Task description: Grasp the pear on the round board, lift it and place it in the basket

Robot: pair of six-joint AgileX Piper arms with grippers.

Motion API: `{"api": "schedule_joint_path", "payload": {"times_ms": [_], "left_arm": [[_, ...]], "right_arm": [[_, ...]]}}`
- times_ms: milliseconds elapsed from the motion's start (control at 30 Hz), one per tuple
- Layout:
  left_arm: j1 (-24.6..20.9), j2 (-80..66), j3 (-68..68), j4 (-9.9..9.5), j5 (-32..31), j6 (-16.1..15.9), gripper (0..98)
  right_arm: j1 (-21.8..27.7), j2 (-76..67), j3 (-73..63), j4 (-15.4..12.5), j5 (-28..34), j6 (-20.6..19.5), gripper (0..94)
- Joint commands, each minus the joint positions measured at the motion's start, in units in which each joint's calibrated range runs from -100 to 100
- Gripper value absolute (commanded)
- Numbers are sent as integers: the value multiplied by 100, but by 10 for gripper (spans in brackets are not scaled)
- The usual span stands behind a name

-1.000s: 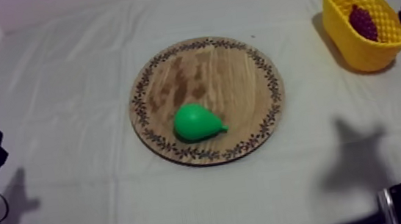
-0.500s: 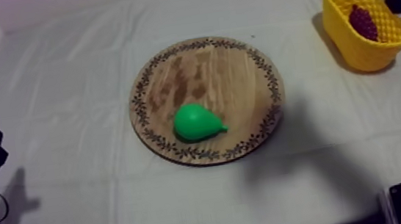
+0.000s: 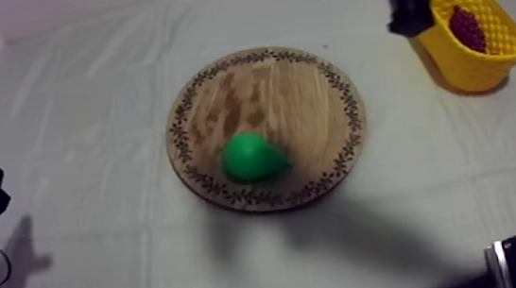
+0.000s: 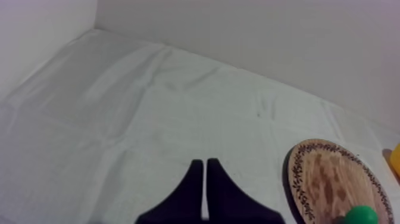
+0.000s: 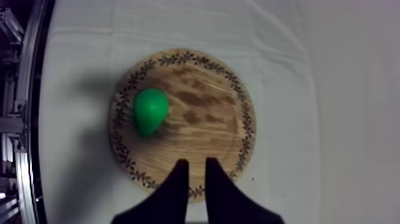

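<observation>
From above, the green toy pear [image 3: 252, 156] lies on the round wooden board [image 3: 288, 89], and my right gripper [image 3: 410, 21] hangs high beside the yellow plastic basket [image 3: 473, 72]. My left gripper [image 4: 204, 162] rests pinched together over bare cloth, as this job does not need it. My right fingers [image 5: 178, 190] sit a little apart with nothing in them, pointing at the board, ready to grab the pear.

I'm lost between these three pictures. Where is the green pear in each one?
Top view: the pear lies a little left of the picture's centre, on the near-left part of the wooden board.
Left wrist view: the pear sits at the wooden board's near end, partly cut off.
Right wrist view: the pear lies on the wooden board, close to its rim.
Shared landmark: the round wooden board with its patterned rim.
</observation>
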Motion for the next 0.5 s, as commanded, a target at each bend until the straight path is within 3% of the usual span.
{"api": "schedule_joint_path", "payload": {"times_ms": [0,467], "left_arm": [[1,0,0,-2,-1,-1,1],[1,0,0,-2,-1,-1,1]], "right_arm": [[-113,432,-212,66,244,-36,116],[-410,2083,-900,364,763,-432,206]]}}
